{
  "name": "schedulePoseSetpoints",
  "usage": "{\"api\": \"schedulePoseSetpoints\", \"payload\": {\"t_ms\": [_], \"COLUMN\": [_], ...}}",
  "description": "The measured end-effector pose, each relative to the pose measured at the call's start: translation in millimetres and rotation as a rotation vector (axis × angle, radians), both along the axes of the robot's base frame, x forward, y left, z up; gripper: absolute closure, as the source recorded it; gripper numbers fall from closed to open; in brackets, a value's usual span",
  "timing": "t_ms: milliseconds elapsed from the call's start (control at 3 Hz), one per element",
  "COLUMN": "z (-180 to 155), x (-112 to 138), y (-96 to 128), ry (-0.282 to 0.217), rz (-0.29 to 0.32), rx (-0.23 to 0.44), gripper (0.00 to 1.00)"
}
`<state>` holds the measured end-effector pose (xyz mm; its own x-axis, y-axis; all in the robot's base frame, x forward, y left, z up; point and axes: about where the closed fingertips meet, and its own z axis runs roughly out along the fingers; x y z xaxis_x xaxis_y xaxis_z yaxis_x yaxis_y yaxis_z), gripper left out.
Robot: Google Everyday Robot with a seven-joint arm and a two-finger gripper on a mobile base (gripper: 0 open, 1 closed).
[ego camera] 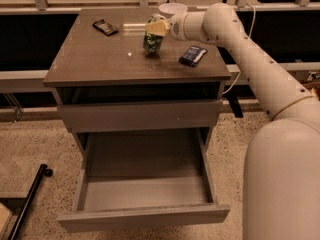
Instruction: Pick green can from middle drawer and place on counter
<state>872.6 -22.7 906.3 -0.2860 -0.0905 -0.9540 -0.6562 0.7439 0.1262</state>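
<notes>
1. The white arm (pixel 260 69) fills the right side of my view. It rises from the lower right corner and reaches left across the back of the cabinet top.
2. The counter (pixel 100 59) is a glossy grey-brown top that mirrors the things standing on it.
3. The middle drawer (pixel 145 216) is pulled fully out towards me. Its flat floor and low side walls are in plain sight.
4. Above it, the shallower drawer front (pixel 140 115) sits closed under the counter's overhang.
5. A black pole (pixel 27 204) lies slanted on the speckled floor at the lower left, well apart from the cabinet.
6. A white bowl (pixel 172 8) stands at the back edge of the counter, just behind the wrist.
7. The gripper (pixel 156 27) is over the rear middle of the counter. Its pale fingers are pinched on the upper part of the can.
8. The green can (pixel 152 42) is tilted in that grasp, low over the counter, with its reflection right beneath it. I cannot tell whether its base touches the surface.
9. A blue packet (pixel 192 55) lies flat on the counter, near the can's right side.
10. A dark packet (pixel 105 27) lies flat near the back left corner, well apart from the can.
</notes>
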Motion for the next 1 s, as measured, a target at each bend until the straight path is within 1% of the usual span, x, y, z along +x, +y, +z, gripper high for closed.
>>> {"api": "schedulePoseSetpoints", "payload": {"t_ms": [333,1000], "z": [-23.7,-20.5], "x": [9.9,9.9], "y": [4.4,4.4], "ry": [0.022,0.022], "rz": [-0.014,-0.014], "rx": [-0.044,-0.044], "gripper": [0.73,0.27]}}
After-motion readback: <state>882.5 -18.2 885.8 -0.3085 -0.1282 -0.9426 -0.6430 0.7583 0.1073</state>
